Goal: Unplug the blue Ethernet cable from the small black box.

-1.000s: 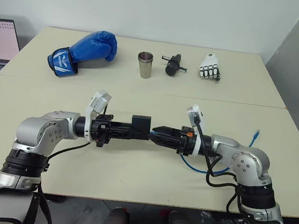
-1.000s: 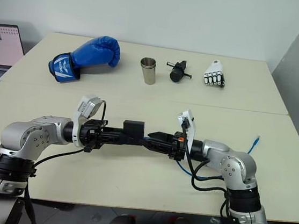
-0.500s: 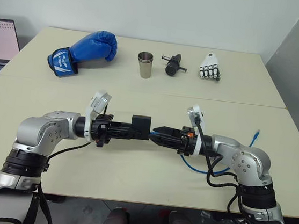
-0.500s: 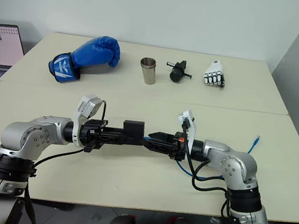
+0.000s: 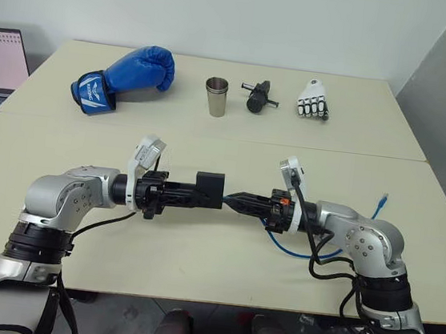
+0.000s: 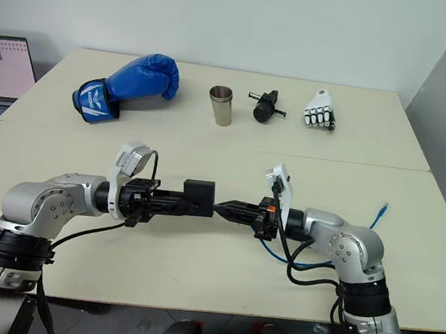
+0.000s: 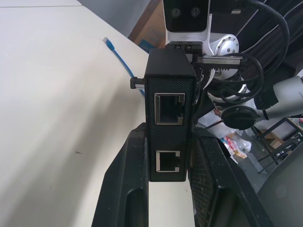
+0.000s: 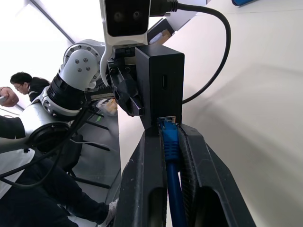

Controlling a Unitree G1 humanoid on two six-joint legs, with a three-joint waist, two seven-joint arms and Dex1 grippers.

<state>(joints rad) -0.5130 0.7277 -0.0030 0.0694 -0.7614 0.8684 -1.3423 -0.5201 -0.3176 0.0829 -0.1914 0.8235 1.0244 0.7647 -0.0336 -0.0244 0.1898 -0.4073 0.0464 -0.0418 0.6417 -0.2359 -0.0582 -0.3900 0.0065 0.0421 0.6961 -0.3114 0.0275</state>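
Mid-frame above the counter [image 5: 197,253], the left end effector [image 5: 190,195] clamps the small black box [image 5: 210,188]; the right end effector [image 5: 231,202] pinches the blue Ethernet cable [image 8: 170,142] at its plug. Best pull straight out, box steady.

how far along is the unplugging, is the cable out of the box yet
Done: left pincer holds the black box above the table. In hand: right pincer is shut on the blue cable at its plug. Left: the plug still sits in the box; pull it out.

Matte black plastic box [image 7: 169,113], glossy blue cable [image 8: 171,156], shiny steel cup [image 5: 216,96], smooth beige tabletop [image 5: 196,261].
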